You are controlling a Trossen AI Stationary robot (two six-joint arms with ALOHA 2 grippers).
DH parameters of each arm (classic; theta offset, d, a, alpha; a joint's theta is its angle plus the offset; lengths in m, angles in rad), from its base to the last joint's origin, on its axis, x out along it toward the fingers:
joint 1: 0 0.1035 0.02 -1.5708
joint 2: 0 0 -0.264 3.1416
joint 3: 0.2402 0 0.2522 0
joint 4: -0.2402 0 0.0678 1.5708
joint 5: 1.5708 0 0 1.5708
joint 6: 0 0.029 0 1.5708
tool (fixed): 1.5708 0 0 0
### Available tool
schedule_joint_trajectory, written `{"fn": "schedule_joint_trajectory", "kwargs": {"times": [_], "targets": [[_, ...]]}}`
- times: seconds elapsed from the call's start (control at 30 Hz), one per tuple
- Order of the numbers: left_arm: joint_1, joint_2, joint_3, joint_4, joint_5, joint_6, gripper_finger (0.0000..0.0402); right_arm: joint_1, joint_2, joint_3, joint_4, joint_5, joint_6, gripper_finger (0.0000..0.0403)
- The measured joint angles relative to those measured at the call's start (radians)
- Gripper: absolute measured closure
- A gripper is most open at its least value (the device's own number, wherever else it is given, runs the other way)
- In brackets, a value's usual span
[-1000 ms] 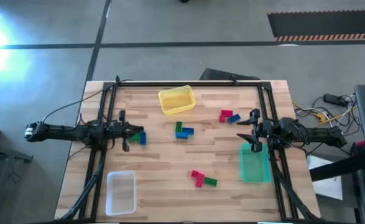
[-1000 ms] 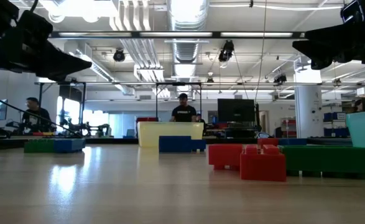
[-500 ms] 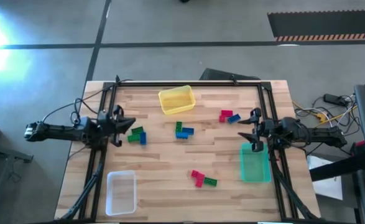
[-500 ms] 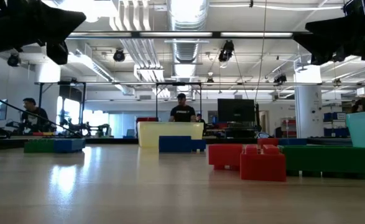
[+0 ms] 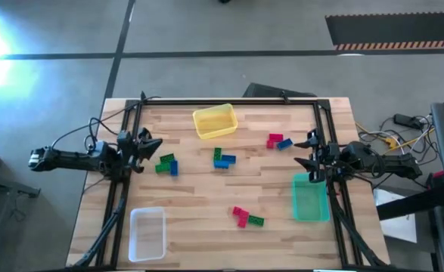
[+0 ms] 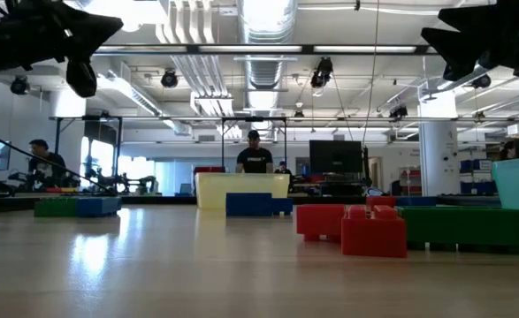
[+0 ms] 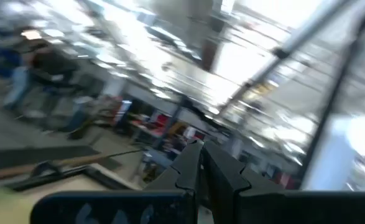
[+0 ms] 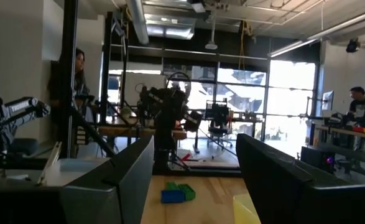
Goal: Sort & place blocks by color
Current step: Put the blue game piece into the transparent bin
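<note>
1. The right gripper (image 5: 310, 155) hangs above the table's right edge, jaws spread wide and holding nothing.
2. Just beside it, toward the table's front edge, lies the green bin (image 5: 307, 198), its near end almost under the fingers (image 8: 294, 180).
3. A little ahead of it, toward the table's middle, a red block (image 5: 274, 139) touches a blue block (image 5: 284, 143).
4. Farther ahead, at mid-table, sits a green-and-blue pair (image 5: 223, 158); the yellow bin (image 5: 215, 121) stands beyond it near the back edge.
5. Off toward the front edge, a red block (image 5: 240, 214) and a green block (image 5: 256, 221) lie together.
6. Across the table, the left gripper (image 5: 149, 145) hovers at the left side, fingers (image 7: 198, 171) pressed together and carrying nothing.
7. Just in front of its tips rests a green block (image 5: 164, 162) touching a blue block (image 5: 174, 168).
8. The clear bin (image 5: 147, 233) sits well apart from it, at the front left corner.
9. In the room behind, a person (image 6: 255, 157) stands beyond the yellow bin.
</note>
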Motion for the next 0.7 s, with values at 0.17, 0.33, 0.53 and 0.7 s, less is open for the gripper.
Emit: {"fn": "schedule_joint_trajectory", "kwargs": {"times": [0.17, 0.33, 0.53, 0.7], "targets": [[0.000, 0.066, 0.032, -0.182, -0.201, -0.111, 0.0401, 0.000, 0.000, 0.000, 0.014, 0.000, 0.007, 0.0183], [0.000, 0.175, 0.119, -0.326, -0.303, -0.250, 0.0401, 0.000, 0.000, 0.000, 0.027, 0.000, 0.016, 0.0184], [0.000, 0.348, 0.259, -0.442, -0.308, -0.352, 0.0401, 0.000, 0.000, 0.000, 0.034, 0.000, 0.016, 0.0184], [0.000, 0.492, 0.407, -0.753, -0.303, -0.556, 0.0401, 0.000, 0.000, 0.000, 0.050, 0.001, 0.005, 0.0183]]}}
